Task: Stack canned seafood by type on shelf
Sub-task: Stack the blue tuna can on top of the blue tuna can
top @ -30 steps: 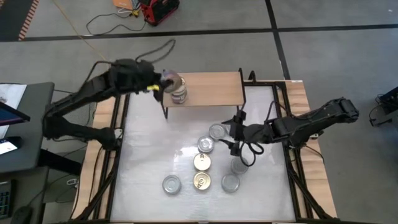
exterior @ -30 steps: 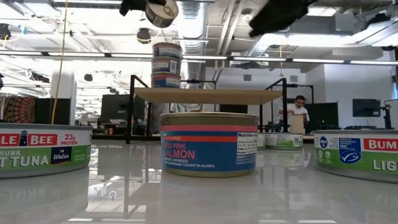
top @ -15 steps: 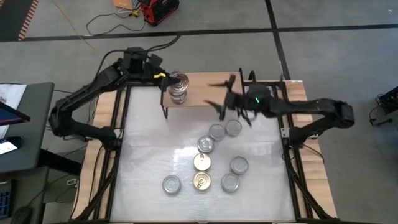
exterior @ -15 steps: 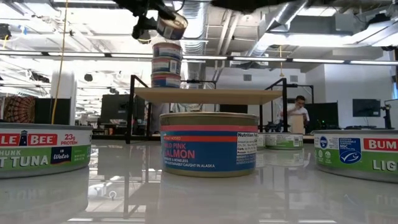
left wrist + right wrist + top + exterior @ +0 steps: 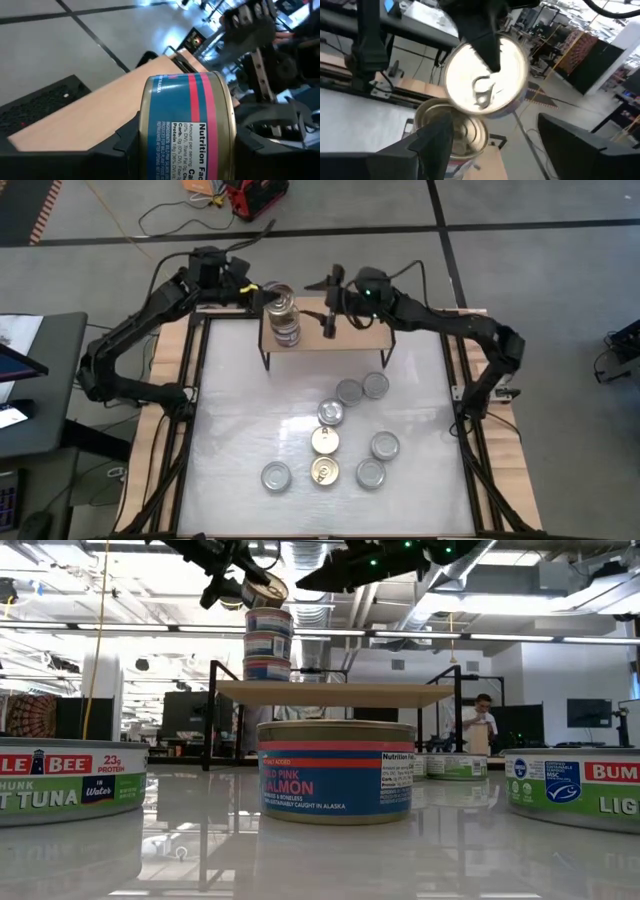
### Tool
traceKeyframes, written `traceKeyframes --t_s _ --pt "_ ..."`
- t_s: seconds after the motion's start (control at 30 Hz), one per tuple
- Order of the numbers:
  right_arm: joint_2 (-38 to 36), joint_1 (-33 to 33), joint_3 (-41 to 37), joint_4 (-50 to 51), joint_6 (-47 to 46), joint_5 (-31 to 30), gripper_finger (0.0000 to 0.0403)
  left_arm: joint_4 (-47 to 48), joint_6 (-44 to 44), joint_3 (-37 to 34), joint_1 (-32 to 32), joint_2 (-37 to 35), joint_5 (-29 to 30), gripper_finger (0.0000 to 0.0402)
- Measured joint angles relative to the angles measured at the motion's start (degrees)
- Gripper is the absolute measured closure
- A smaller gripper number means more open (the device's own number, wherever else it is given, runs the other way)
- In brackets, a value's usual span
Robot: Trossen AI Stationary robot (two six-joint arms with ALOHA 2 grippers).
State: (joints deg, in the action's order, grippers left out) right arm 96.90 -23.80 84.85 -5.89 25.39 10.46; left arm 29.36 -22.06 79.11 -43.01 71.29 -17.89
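Bench: white-topped bench (image 5: 240, 440) with wooden edges, carrying the shelf and the loose tins.
Shelf: small low light-wood board on thin black metal legs (image 5: 350, 330), at the far side of the bench; in the low view it stands behind the salmon tin.
Left arm: dark arm reaching in from the left; left gripper (image 5: 262, 295) is above the shelf's left end, its jaws partly open and clamped on the sides of a tilted flat round tin with a blue and pink label (image 5: 187, 125), which hangs just over the stack.
Right arm: dark arm stretched over the middle of the shelf; right gripper (image 5: 328, 308) sits just beside the stack, its jaws spread fairly wide with nothing between them, pointed at the held tin's silver pull-tab lid.
Stack: three flat round tins with bluish labels piled upright (image 5: 267, 643) on the shelf's left end.
Loose tins: eight small flat round tins (image 5: 338, 430) on the bench in front of the shelf, two gold-lidded (image 5: 325, 441), the others silver-lidded.
Salmon tin: pink-and-blue labelled tin (image 5: 336, 772) nearest the low camera, flanked by tuna tins.
Person: small figure (image 5: 478, 722) standing in the room beyond.
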Motion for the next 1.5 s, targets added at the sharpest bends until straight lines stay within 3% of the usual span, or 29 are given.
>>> traceKeyframes --t_s 0.33,0.63,0.83,1.0,1.2,1.5 --pt "1.80 -2.04 6.17 1.86 -13.04 0.48 0.0101 -4.17 -0.81 0.00 1.45 0.02 0.48 0.0225" --pt "1.80 -2.22 6.61 3.25 -21.22 2.22 0.0163 -3.68 -3.94 0.00 2.69 0.02 0.32 0.0225" --pt "1.80 -2.24 6.61 6.37 -18.62 5.56 0.0197 -0.12 -3.42 0.00 4.16 0.02 0.03 0.0221" --pt "1.80 -3.04 6.61 6.12 -15.66 5.90 0.0182 2.00 -2.23 -0.02 4.34 0.04 0.29 0.0218" --pt "1.80 -4.23 6.61 3.61 -19.29 10.19 0.0153 2.09 -2.42 -0.02 4.32 0.04 0.33 0.0218" --pt "2.55 -3.49 6.61 2.68 -18.96 10.80 0.0138 2.11 -3.79 -0.02 4.75 0.07 0.09 0.0216"
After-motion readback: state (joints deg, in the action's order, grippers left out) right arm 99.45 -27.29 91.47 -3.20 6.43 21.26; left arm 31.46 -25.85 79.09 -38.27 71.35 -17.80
